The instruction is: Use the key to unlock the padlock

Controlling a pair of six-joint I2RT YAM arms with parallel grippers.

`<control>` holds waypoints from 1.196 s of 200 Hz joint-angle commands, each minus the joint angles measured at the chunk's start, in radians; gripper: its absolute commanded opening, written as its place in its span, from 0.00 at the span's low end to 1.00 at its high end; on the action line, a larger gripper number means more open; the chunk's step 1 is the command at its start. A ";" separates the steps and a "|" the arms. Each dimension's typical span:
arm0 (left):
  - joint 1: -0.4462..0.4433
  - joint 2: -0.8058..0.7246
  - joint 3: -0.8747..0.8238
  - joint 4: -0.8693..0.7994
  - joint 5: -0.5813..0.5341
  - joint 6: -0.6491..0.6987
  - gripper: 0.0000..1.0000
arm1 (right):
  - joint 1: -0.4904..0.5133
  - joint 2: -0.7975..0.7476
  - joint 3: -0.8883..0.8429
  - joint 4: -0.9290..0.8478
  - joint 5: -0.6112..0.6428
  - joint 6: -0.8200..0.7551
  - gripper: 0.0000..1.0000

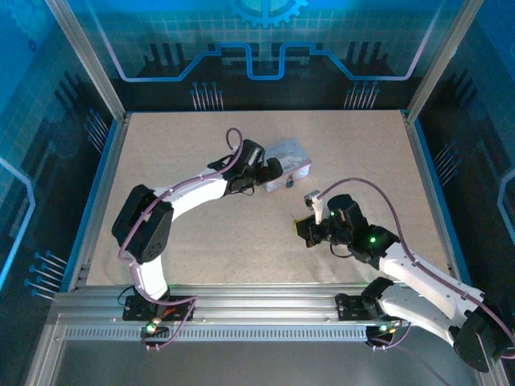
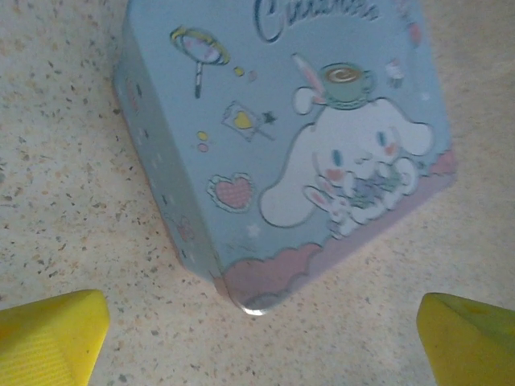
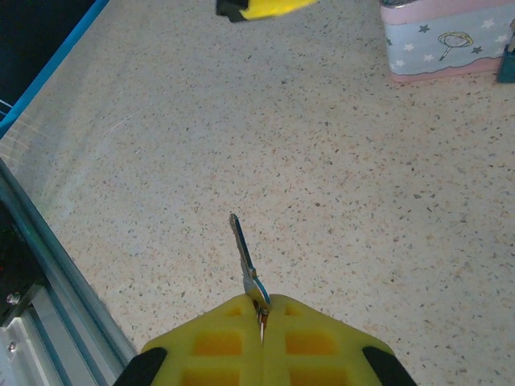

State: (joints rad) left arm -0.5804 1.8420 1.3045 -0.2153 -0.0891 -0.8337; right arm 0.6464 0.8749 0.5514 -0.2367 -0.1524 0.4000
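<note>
In the top view the padlock [image 1: 290, 184] lies a little above the centre of the frame, a tiny dark piece with a silvery glint hanging from the clasp at the lower edge of the grey-blue tin box [image 1: 291, 157]. The left gripper [image 1: 272, 173] sits just left of the padlock and hovers at the tin's left end. Its wrist view shows the left gripper [image 2: 257, 346] released, with its yellow fingertips [image 2: 48, 338] wide apart in the two bottom corners. Between and above them is a corner of the tin box [image 2: 241, 161], with a cartoon dog on its lid.

The right gripper [image 1: 304, 227] is below and slightly right of the padlock, apart from it. In its wrist view the right gripper [image 3: 261, 318] is clenched on the key [image 3: 244, 261], whose blade points up the frame. The tin box [image 3: 442, 40] stands at the upper right, well away.
</note>
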 commanded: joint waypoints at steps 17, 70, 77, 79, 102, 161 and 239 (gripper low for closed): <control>0.014 0.076 0.057 -0.022 0.057 -0.051 0.98 | -0.010 -0.027 -0.021 -0.020 0.018 0.013 0.00; 0.038 0.119 0.061 0.019 0.052 -0.104 0.96 | -0.011 -0.031 -0.027 -0.019 0.014 0.018 0.00; 0.038 0.125 0.064 0.015 0.051 -0.104 0.95 | -0.010 -0.031 -0.023 -0.021 0.014 0.017 0.00; 0.038 0.126 0.065 0.014 0.051 -0.105 0.95 | -0.010 -0.031 -0.024 -0.021 0.015 0.016 0.00; 0.038 0.142 0.070 0.001 0.050 -0.094 0.94 | -0.010 -0.030 -0.023 -0.023 0.024 0.016 0.00; 0.038 0.150 0.038 -0.020 0.038 -0.085 0.91 | -0.010 -0.018 -0.011 -0.027 0.024 0.023 0.00; 0.043 0.100 -0.124 0.002 0.031 -0.055 0.91 | -0.011 -0.004 0.011 -0.046 0.028 0.018 0.00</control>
State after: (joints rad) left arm -0.5449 1.9446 1.2629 -0.1001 -0.0517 -0.9176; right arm 0.6464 0.8680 0.5358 -0.2512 -0.1337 0.4118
